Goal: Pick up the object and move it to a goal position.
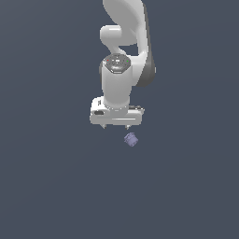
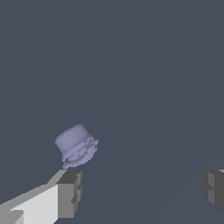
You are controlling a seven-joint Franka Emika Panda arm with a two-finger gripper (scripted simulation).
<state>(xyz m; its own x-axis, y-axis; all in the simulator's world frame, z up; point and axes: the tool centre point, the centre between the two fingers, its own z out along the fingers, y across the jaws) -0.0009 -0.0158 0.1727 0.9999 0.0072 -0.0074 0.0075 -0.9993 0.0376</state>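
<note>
Object (image 1: 131,139) lies just beyond one fingertip (image 2: 70,192) of gripper (image 1: 116,126), outside its wide-apart jaws, untouched.

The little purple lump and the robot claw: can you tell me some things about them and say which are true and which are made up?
1. The claw is open, with a wide gap between its fingers. True.
2. The purple lump is squeezed between the claw's fingers. False: in the wrist view it sits free, just beyond one fingertip, not in the gap.
3. The lump is much smaller than the claw. True: in the exterior view it looks tiny just under the claw.
4. There are three purple lumps. False: only one shows.
5. The robot arm is bright red. False: it is white with dark grey parts.
</note>
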